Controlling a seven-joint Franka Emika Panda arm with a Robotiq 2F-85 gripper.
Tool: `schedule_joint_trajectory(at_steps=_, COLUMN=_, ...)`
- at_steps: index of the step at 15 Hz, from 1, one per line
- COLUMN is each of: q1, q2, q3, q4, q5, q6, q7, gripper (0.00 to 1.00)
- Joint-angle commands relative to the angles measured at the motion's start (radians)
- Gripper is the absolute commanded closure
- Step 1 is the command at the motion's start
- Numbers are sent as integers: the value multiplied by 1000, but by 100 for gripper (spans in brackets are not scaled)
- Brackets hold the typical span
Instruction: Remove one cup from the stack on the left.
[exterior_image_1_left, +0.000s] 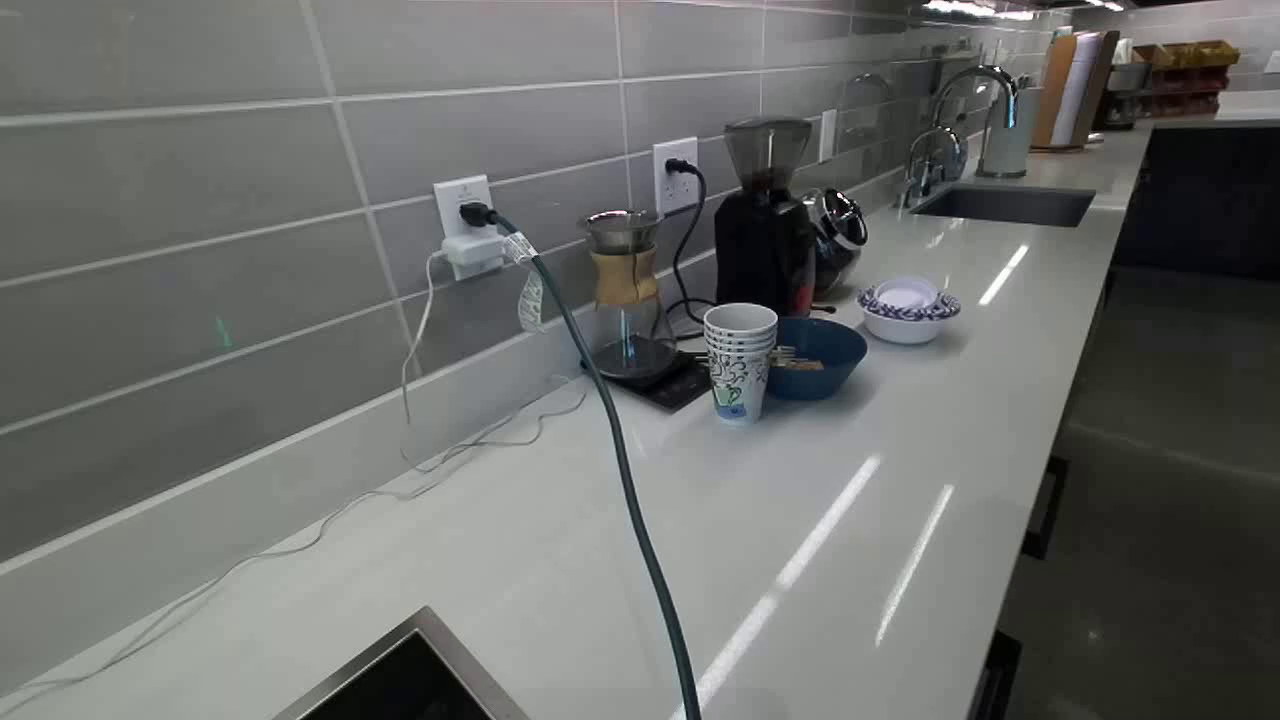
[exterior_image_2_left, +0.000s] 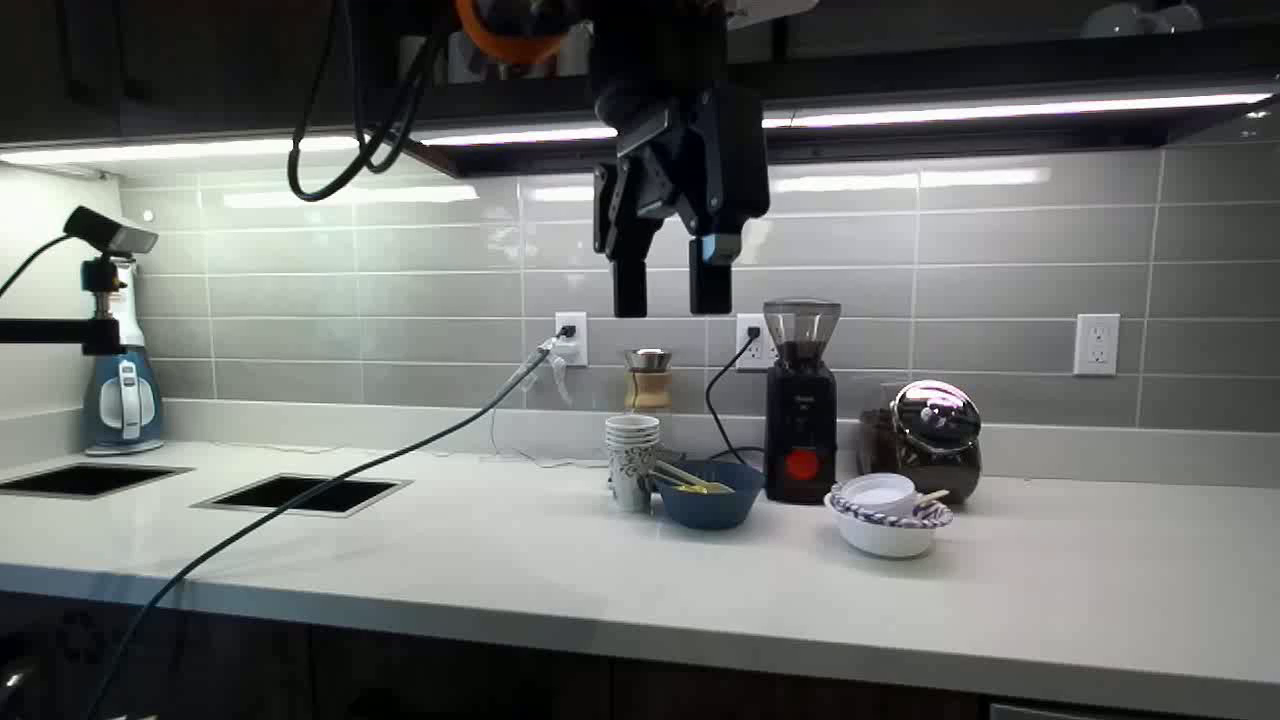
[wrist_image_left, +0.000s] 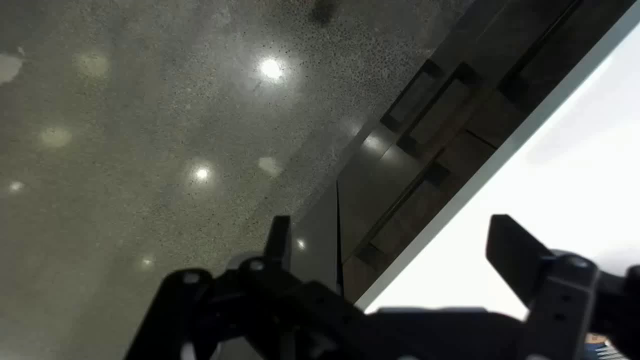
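Observation:
The stack (exterior_image_1_left: 738, 375) is a nest of white paper cups with dark blue-green print, upright on the counter. It also shows in an exterior view (exterior_image_2_left: 632, 470). The top cup (exterior_image_1_left: 741, 318) sits nested in it with its rim up; its rim also shows in an exterior view (exterior_image_2_left: 632, 424). My gripper (exterior_image_2_left: 671, 295) points down, high above the counter and apart from the stack. In the wrist view my gripper (wrist_image_left: 392, 237) has its fingers spread wide with nothing between them. The stack is out of the wrist view.
A blue bowl (exterior_image_1_left: 818, 365) with utensils stands against the stack's side. Behind are a glass coffee maker (exterior_image_1_left: 627, 290) and a black grinder (exterior_image_2_left: 802, 430). White bowls (exterior_image_2_left: 886, 535) stand to one side. A thick dark cable (exterior_image_1_left: 630, 480) crosses the counter (exterior_image_2_left: 480, 560).

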Motion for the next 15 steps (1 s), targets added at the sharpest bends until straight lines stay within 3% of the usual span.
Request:
schedule_joint_trajectory(at_steps=1, q1=-4, q2=1, q3=3, q4=2, q5=1, q6=-2, q7=-1, gripper=0)
schedule_joint_trajectory(at_steps=5, q1=3, q2=33, q3=6, q4=29, q5=-5, q6=2, q7=-17, gripper=0)
schedule_joint_trajectory(at_steps=8, q1=52, q2=119, q3=19, q4=107, q5=11, q6=107, q7=-133, gripper=0)
schedule_joint_trajectory(at_steps=11, q1=104, q2=215, q3=26, q4=178, q5=91, q6=216, q7=-246, gripper=0)
schedule_joint_trajectory(at_steps=15, q1=158, q2=331, q3=69, q4=280, q5=275, q6=233, q7=-380, gripper=0)
